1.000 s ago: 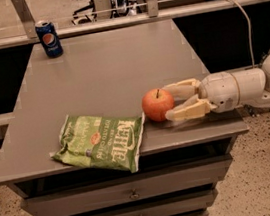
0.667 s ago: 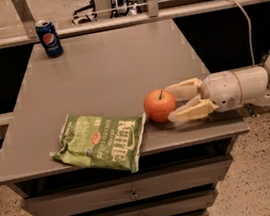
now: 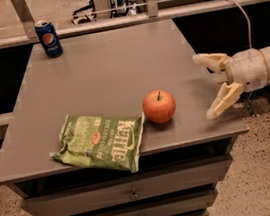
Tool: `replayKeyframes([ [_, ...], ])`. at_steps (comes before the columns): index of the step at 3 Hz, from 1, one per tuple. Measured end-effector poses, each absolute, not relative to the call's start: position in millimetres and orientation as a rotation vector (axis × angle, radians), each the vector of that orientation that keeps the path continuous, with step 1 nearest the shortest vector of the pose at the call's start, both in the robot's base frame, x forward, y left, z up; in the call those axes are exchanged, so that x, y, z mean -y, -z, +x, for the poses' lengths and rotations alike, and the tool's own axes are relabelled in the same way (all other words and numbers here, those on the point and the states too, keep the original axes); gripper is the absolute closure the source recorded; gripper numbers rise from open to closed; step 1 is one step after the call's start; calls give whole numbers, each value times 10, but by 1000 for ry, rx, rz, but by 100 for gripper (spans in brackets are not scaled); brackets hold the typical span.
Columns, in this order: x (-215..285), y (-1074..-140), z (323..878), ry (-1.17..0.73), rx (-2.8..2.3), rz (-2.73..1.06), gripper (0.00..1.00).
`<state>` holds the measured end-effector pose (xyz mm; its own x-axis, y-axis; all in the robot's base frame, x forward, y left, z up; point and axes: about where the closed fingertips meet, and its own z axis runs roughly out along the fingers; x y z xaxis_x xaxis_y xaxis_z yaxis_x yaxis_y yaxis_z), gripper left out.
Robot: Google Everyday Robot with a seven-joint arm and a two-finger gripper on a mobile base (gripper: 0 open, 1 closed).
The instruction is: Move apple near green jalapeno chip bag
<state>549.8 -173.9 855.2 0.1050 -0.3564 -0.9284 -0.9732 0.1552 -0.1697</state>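
Note:
The red-orange apple (image 3: 159, 106) stands on the grey table (image 3: 109, 68) near its front edge, right beside the right end of the green jalapeno chip bag (image 3: 100, 141), which lies flat at the front left. My gripper (image 3: 206, 87) is at the table's right edge, well to the right of the apple and apart from it. Its two cream fingers (image 3: 225, 99) are spread wide and hold nothing.
A blue Pepsi can (image 3: 49, 38) stands at the table's back left corner. Drawers (image 3: 133, 195) sit under the tabletop. A rail and a cable run behind the table, and speckled floor lies to the right.
The gripper has let go of the apple and pulled back to the right with its fingers spread. The apple stays beside the chip bag.

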Motion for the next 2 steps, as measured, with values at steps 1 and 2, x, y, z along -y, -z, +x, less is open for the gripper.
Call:
replayKeyframes([
  [1,2351,-8881,5826,-561,-1470,-1361,0],
  [2,2778,-9424,6138,-351,-1510,-1289,0],
])
